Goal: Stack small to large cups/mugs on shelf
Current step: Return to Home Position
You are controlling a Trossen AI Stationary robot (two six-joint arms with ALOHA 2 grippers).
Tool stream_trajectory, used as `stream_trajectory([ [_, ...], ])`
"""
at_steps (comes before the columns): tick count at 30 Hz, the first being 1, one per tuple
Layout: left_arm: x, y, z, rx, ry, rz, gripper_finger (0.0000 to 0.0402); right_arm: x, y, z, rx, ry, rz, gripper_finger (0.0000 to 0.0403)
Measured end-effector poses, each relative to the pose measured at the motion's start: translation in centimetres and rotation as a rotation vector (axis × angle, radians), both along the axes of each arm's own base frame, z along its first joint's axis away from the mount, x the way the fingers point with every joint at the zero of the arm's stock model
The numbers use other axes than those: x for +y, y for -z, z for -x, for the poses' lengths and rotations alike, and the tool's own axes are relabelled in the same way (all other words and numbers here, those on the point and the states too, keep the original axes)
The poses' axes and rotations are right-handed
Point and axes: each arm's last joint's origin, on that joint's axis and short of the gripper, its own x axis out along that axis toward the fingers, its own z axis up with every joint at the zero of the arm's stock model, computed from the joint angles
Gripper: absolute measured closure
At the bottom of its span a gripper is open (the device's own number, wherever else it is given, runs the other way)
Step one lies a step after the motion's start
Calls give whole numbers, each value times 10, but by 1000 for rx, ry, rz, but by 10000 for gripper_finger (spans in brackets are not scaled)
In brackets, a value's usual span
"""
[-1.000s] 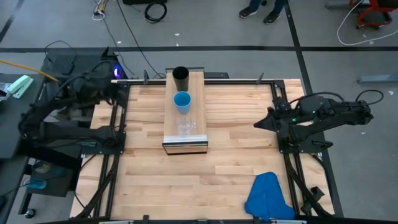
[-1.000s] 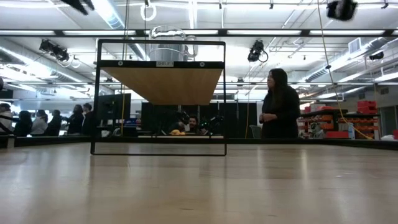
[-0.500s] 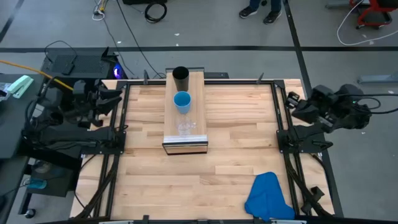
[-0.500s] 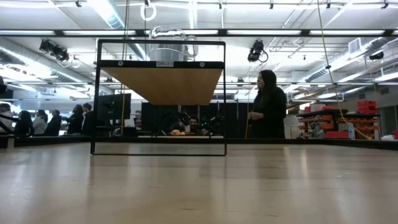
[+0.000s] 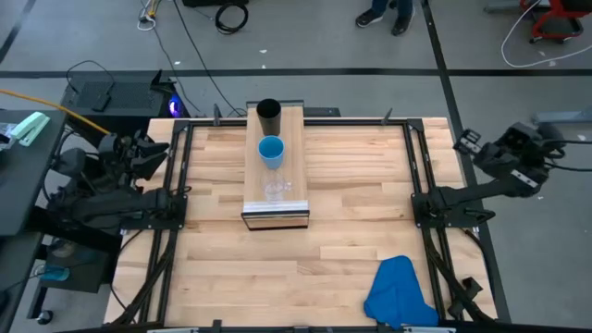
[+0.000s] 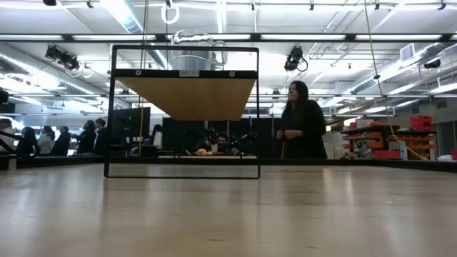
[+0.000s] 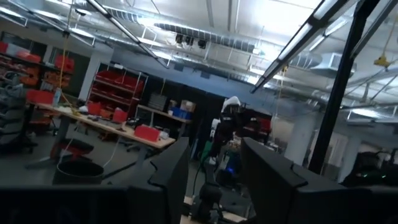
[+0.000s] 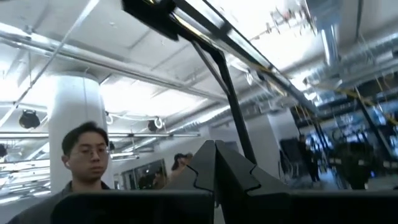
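Three in a row on the shelf [image 5: 298, 162]: glass mug [image 5: 275, 190], blue cup [image 5: 270, 150], black cup [image 5: 268, 113]. Left claw [image 5: 155, 153] off the bench [image 5: 351, 231], fingers parted, empty. Right claw [image 5: 464, 141] off the opposite edge, closed, empty.

Both of my arms are dark, close to black, with a matte finish. My left arm [image 5: 97, 180] is a chain of blocky joint housings and rounded links, with thin black cables running along it. My right arm [image 5: 513, 153] has the same chunky, squared housings. My left gripper [image 7: 214, 148] has two broad, flat black fingers [image 7: 168, 180] with slanted tips. On my right gripper [image 8: 214, 149] the black fingers [image 8: 239, 177] have stepped, zigzag inner edges.
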Motion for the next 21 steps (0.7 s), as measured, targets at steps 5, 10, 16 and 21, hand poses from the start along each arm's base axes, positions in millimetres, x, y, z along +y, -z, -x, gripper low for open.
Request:
stream_trajectory([
  [5, 0, 10, 1, -5, 4, 11, 245, -3, 4, 20, -79, 18, 12, 387],
  [10, 0, 10, 1, -2, -12, -25, 252, -4, 9, 27, -72, 18, 13, 387],
  [16, 1, 6, 3, -48, -42, -11, 253, -5, 9, 26, -81, 50, 18, 387],
  [21, 2, 20, -10, -17, 1, 72, 247, -1, 21, 5, -132, 60, 19, 387],
])
